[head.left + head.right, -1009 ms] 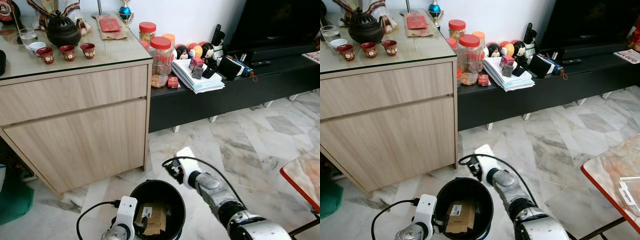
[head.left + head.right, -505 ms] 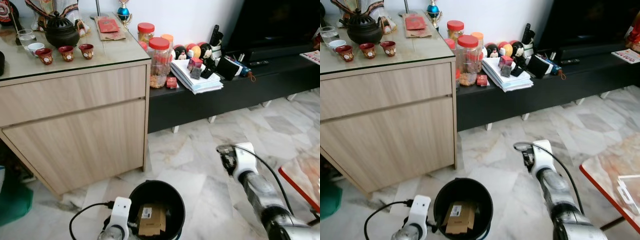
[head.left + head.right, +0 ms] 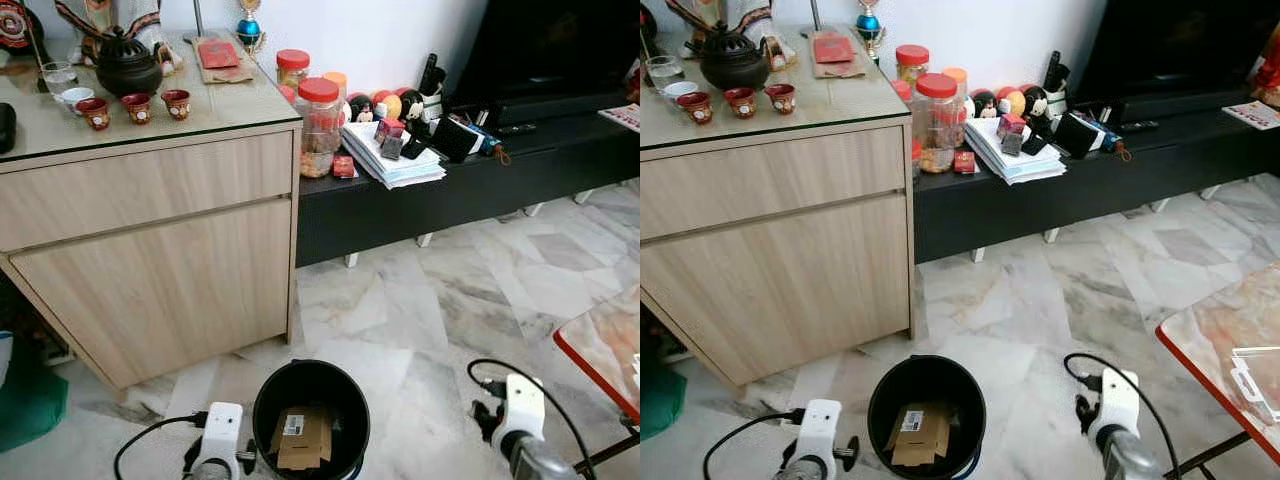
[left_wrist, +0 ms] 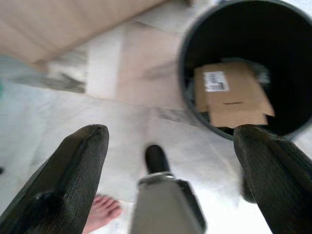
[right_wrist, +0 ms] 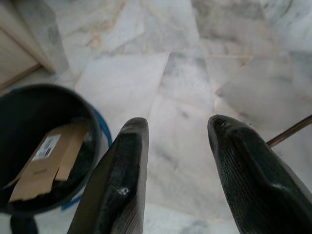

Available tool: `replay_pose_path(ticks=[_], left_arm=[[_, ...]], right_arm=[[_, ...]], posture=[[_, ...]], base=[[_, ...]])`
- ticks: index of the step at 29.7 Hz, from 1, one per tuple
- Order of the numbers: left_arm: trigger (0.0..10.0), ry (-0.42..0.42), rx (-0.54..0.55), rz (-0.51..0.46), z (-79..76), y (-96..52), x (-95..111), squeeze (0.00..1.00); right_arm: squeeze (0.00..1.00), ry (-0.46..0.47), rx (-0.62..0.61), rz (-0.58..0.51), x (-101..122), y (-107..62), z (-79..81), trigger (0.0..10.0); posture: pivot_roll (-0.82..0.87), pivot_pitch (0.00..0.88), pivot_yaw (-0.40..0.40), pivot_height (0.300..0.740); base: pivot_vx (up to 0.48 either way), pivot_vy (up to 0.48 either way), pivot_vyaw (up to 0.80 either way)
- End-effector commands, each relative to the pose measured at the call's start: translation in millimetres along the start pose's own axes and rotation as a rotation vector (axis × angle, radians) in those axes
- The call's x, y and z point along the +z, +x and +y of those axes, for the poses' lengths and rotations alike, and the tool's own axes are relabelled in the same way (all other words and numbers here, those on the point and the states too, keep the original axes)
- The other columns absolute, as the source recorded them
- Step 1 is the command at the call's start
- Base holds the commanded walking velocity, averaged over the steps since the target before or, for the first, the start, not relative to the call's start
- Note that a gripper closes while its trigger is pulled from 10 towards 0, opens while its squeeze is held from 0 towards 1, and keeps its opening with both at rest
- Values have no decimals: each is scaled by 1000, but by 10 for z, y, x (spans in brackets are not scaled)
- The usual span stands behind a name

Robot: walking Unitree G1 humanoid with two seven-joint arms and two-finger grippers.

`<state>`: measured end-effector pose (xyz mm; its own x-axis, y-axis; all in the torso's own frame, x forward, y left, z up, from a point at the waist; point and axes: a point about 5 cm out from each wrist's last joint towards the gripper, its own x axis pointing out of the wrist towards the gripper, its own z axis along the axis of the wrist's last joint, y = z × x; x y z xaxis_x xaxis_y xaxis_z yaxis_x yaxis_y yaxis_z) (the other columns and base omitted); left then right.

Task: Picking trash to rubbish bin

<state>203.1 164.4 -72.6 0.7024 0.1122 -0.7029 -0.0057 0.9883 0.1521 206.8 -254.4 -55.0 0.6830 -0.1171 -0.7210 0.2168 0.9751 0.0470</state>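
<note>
Since the earlier frame, right hand [image 5: 178,161] has withdrawn from above the rubbish bin [image 3: 311,385] to a low position at the bin's 3 o'clock, well apart from it. Its fingers [image 5: 117,190] are spread and grasp nothing. A flattened cardboard box [image 3: 304,437] lies inside the bin, white label facing up. Left hand [image 4: 168,170] is at the bin's 9 o'clock, just beside the rim, fingers [image 4: 68,175] wide apart and released. The bin stands on the marble floor [image 3: 440,300]. At its 11 o'clock stands the wooden counter [image 3: 150,200]; at 1 o'clock, a black TV bench [image 3: 480,180].
</note>
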Motion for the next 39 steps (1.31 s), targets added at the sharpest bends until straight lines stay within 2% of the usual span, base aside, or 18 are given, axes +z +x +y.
replay_pose_path(ticks=[1, 7, 11, 15, 22, 39], left_arm=[[10000, -33, 52, -6, 64, -14, -36, 0], [10000, -49, 108, 0, 182, -32, -96, 0], [10000, -54, 113, 7, 194, -45, -134, 0], [10000, -43, 88, 24, 129, -55, -168, 0], [10000, -32, 33, 25, 4, -46, -133, 0], [10000, -14, 16, 39, -3, -56, -172, 0]], right_arm=[[0, 8, -27, 69, -179, -38, -36, 10000], [0, 23, -25, 116, -355, -75, 2, 10000], [0, 39, -30, 120, -401, -87, 10, 10000], [0, 71, -39, 107, -399, -89, 5, 10000], [0, 70, -52, 99, -383, -88, -12, 10000], [0, 68, -51, 100, -390, -87, 4, 10000]], posture=[[-60, 41, -100, 740], [-38, 58, -102, 740], [-39, 60, -99, 740], [-48, 60, -97, 740], [-50, 56, -98, 740], [-57, 29, -93, 740]], base=[[0, 0, 0], [0, 0, 0], [0, 0, 0], [0, 0, 0], [0, 0, 0], [0, 0, 0]])
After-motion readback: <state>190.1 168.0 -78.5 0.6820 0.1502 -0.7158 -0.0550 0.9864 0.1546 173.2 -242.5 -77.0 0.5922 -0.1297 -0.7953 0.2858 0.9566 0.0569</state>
